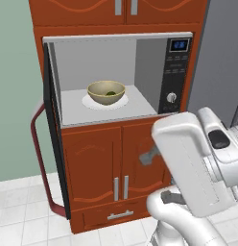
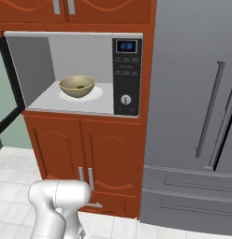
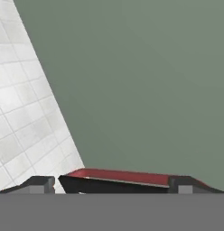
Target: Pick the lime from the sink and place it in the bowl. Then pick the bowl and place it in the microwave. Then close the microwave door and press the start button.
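Closing the microwave door (image 1: 53, 144) is your step in hand: the bowl (image 1: 106, 92), lime (image 1: 111, 93) inside, sits mid-turntable in the microwave (image 1: 116, 77); your gripper (image 3: 111, 186), jaws wide and empty, hovers well away from the red handle (image 3: 118, 176) and must push it shut

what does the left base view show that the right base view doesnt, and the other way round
Left base view alone: the microwave door's dark red handle, seen nearly edge-on, swung wide open.
Right base view alone: the drawers of the grey refrigerator beside the cabinet.
Both: the microwave open, the bowl sitting on its white turntable with the lime inside, the black control panel, and orange-brown cabinets below.
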{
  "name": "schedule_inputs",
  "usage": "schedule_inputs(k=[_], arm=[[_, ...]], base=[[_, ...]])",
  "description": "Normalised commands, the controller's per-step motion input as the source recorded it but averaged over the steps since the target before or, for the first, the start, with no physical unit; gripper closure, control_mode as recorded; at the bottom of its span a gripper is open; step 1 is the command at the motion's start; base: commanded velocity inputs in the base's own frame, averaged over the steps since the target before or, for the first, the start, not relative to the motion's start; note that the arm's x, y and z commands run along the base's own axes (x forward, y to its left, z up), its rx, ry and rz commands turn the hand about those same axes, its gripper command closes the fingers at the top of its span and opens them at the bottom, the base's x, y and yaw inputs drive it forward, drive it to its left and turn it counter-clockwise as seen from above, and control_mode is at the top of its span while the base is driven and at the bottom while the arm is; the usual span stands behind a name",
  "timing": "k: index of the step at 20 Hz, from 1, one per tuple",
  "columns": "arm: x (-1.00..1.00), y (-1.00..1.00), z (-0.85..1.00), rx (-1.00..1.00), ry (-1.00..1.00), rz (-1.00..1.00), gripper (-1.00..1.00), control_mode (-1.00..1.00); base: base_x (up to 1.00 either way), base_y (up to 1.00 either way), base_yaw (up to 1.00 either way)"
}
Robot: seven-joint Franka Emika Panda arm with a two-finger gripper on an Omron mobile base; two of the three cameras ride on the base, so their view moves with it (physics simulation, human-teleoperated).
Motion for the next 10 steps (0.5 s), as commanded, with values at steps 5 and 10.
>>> schedule_inputs(k=[5,10], arm=[[0.02,0.59,-0.03,-0.08,0.01,-0.13,-1.00,-1.00],[0.00,0.49,-0.02,-0.07,0.00,-0.16,-1.00,-1.00]], base=[[0.00,0.00,0.00],[0.00,0.00,0.00]])
